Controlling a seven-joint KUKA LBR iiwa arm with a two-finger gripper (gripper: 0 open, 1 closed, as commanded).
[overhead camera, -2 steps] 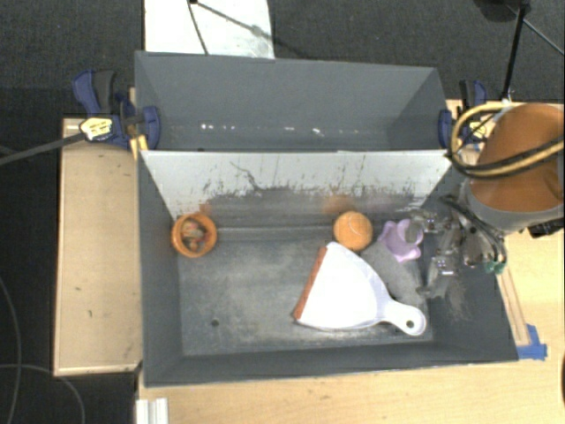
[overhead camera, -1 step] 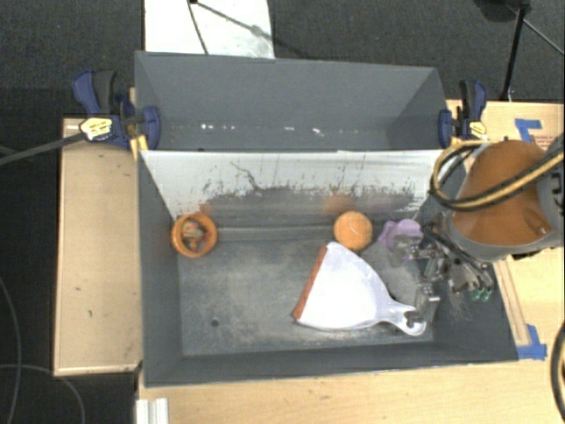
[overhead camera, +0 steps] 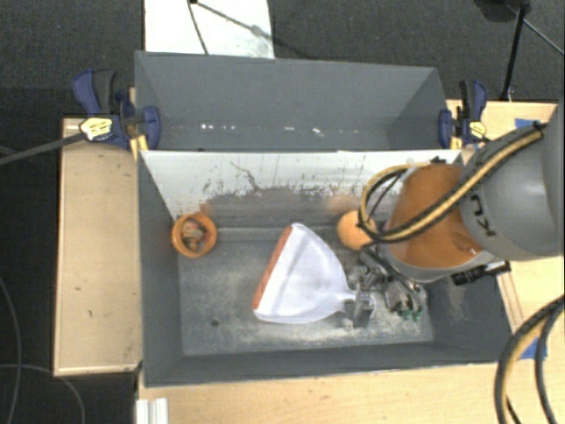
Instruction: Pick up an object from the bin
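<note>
My gripper (overhead camera: 364,306) is low in the bin's right half, its fingers at the right edge of a white cone-shaped thing with an orange rim (overhead camera: 298,278) that lies on its side mid-bin. An orange ball (overhead camera: 350,230) lies just behind the gripper, partly hidden by the arm's orange cover. A small orange-and-brown round thing (overhead camera: 193,235) rests in the far left corner of the bin floor.
The arm with its orange cover and cables hangs over the bin's right side and hides the floor there. Bare floor lies along the front and left of the white thing.
</note>
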